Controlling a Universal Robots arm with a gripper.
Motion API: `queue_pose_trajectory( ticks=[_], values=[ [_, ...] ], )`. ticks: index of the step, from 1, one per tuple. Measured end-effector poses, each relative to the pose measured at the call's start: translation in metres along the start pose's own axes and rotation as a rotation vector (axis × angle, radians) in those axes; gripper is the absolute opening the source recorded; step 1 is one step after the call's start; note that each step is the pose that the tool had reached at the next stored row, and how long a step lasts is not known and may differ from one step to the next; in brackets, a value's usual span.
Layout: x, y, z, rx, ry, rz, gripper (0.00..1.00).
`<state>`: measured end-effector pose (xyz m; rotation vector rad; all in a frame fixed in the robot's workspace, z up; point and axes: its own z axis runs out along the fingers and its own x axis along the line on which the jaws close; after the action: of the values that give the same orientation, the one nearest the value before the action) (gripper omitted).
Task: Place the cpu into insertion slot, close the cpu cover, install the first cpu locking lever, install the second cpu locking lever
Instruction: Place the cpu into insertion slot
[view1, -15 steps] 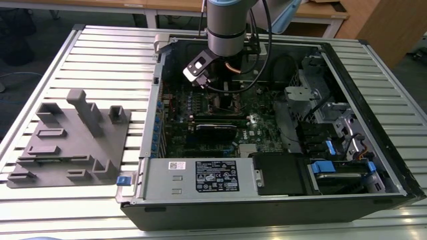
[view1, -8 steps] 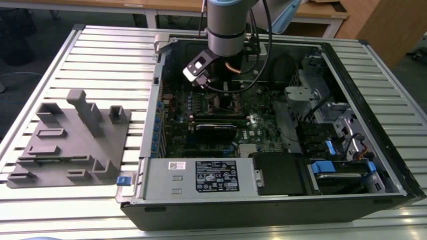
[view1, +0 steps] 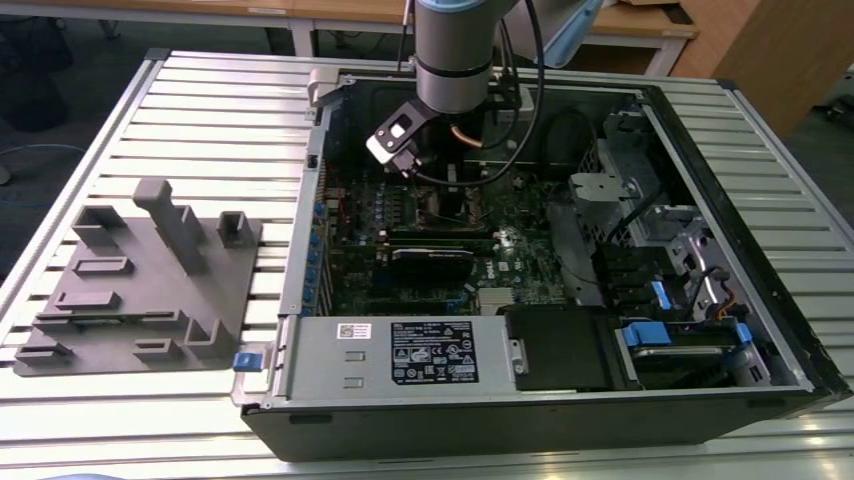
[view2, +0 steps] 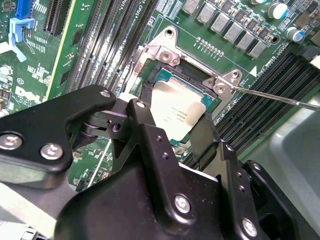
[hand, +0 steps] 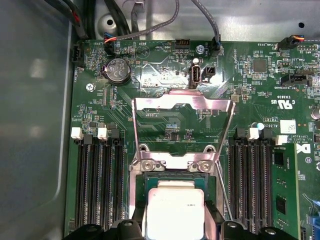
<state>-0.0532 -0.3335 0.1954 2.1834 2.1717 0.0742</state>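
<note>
The cpu (view2: 176, 111) lies in the insertion slot (view2: 175, 72), the gripper (view2: 175, 132) fingers (view2: 150, 132) clamped on its opposite edges; the cpu cover (hand: 182, 102) stands open.

We see the silvery-topped cpu (hand: 175, 215) lying flat in the dark-bordered insertion slot (view2: 150, 88). The cpu cover (hand: 150, 102), a silvery windowed frame, stands open at the slot's edge.

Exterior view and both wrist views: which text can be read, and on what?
White label on the power supply: print too small to read.
cpu top: faint marking, unreadable.
Green circuit board: tiny white lettering, unreadable.
Nothing quotable.
</note>
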Motion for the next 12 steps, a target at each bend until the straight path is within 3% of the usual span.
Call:
queue_pose_trajectory(
  ticks=[12],
  values=[
    [0.0,-0.0001,0.0017,0.0001,-0.0001,0.0,0.54]
  ],
)
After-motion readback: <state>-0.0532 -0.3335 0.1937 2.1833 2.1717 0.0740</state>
